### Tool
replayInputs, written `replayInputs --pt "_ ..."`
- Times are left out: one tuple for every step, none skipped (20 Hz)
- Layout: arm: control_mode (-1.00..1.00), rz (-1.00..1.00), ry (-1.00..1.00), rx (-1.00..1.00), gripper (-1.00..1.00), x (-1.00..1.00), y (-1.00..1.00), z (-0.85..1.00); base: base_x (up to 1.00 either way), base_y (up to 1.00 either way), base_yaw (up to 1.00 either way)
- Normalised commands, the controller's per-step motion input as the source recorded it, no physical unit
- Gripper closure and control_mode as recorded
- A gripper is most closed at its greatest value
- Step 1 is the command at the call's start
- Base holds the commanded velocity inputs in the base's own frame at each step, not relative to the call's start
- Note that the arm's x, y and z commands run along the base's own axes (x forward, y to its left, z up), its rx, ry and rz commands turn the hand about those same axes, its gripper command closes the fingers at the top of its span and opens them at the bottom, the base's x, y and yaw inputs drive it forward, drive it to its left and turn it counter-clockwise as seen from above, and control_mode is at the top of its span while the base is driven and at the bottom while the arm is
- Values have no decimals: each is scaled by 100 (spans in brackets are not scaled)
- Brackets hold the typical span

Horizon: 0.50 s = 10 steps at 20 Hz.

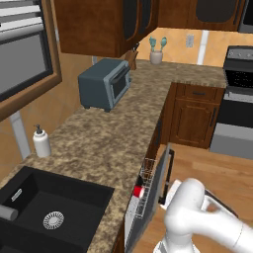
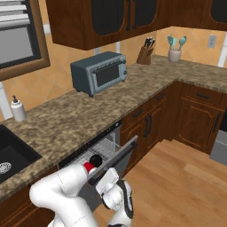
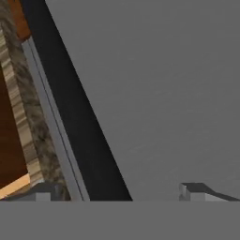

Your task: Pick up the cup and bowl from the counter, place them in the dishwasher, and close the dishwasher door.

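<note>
The dishwasher door (image 1: 159,184) (image 2: 117,154) stands half raised under the granite counter (image 1: 113,138) (image 2: 80,115). Behind it the white wire rack (image 1: 146,170) (image 2: 101,150) holds the red cup (image 1: 139,191) (image 2: 89,167). A dark round shape beside the cup may be the black bowl (image 2: 95,158). My gripper (image 1: 174,190) (image 2: 107,180) (image 3: 117,193) is pressed close to the door's outer face (image 3: 154,93), beside its black bar handle (image 3: 79,126). Its fingertips (image 3: 192,191) stand wide apart with nothing between them.
A blue-grey toaster oven (image 1: 105,84) (image 2: 99,72) sits on the counter. The black sink (image 1: 49,207) and a white soap dispenser (image 1: 41,142) (image 2: 17,109) lie to the left. The oven range (image 1: 237,104) stands at the right. Open wooden floor (image 2: 186,177) spreads before the cabinets.
</note>
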Motion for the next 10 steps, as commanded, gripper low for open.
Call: replayInputs --pt "-100 0 -14 48 -100 49 100 -54 0 0 0" --pt "-100 0 0 34 -100 64 98 -23 0 0 0" --pt "-100 0 0 20 -100 71 71 0 0 0 0" --pt "-100 1 0 15 -100 81 56 0 0 0 0" --pt "-100 6 0 13 -100 81 27 0 0 0 0" --pt "-100 8 0 12 -100 83 9 0 0 0 0" --pt "-100 10 0 13 -100 92 12 0 0 0 0" --pt "-100 12 0 13 -100 100 16 0 0 0 0" --pt "-100 15 0 12 -100 100 27 0 0 0 0" --pt "-100 16 0 11 -100 93 39 -11 0 0 0"
